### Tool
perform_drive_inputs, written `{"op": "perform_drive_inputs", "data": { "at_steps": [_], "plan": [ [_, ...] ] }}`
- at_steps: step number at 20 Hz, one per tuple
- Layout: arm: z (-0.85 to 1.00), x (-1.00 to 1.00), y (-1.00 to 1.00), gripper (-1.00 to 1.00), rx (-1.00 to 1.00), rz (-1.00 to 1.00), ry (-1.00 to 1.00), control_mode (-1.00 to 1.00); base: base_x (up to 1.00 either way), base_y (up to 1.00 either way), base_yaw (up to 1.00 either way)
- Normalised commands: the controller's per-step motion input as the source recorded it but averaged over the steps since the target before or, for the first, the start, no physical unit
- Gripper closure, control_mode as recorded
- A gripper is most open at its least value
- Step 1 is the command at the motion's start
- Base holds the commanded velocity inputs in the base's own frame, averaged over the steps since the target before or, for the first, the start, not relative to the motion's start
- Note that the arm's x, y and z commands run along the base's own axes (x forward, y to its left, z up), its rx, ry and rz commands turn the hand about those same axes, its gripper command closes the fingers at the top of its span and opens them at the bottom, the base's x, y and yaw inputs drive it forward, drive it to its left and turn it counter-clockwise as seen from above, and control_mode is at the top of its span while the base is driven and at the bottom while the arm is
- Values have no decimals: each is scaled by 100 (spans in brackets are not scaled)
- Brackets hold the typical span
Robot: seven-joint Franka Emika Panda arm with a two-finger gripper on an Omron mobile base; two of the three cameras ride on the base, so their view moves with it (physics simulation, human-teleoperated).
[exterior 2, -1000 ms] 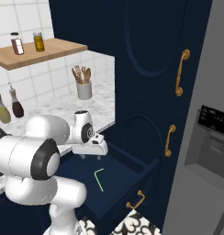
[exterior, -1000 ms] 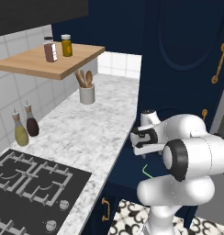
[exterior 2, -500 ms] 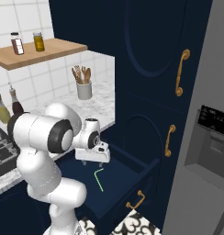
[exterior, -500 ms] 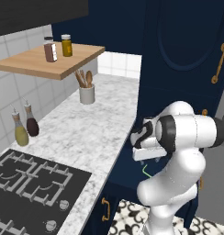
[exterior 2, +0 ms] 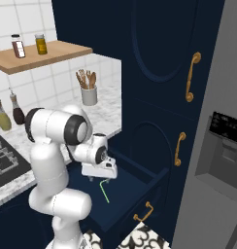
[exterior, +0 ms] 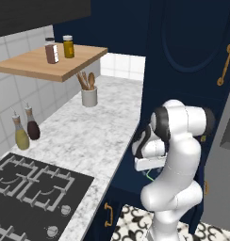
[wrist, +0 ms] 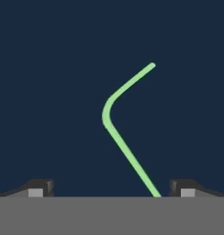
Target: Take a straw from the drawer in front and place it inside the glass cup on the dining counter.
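Hand view: the light green straw [wrist: 114, 131] lies flat on the navy floor of the open drawer [wrist: 49, 92], its bend at frame centre, its long leg running to the lower edge between the gripper's [wrist: 112, 188] widely parted, empty fingertips [wrist: 40, 187]. In the right base view, lower centre, the gripper [exterior 2: 102, 171] hovers just above the straw [exterior 2: 105, 188] in the drawer [exterior 2: 140, 187].

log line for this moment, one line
phase: reach for straw | gripper: open, above straw, nothing held | straw: lying flat in open drawer | bend at frame centre in hand view
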Motion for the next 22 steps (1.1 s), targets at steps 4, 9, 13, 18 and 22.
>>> {"op": "perform_drive_inputs", "data": {
  "at_steps": [4,9,13,18,22],
  "plan": [
    [-26,40,0,-100,0,1,7,-100,0,0,0],
    [-28,49,0,-100,0,2,9,-100,0,0,0],
    [-39,15,0,-100,0,1,5,-100,0,0,0],
    [-31,1,0,-100,0,1,1,-100,0,0,0],
    [-33,-3,0,-100,0,0,0,-100,0,0,0]
  ]
}}
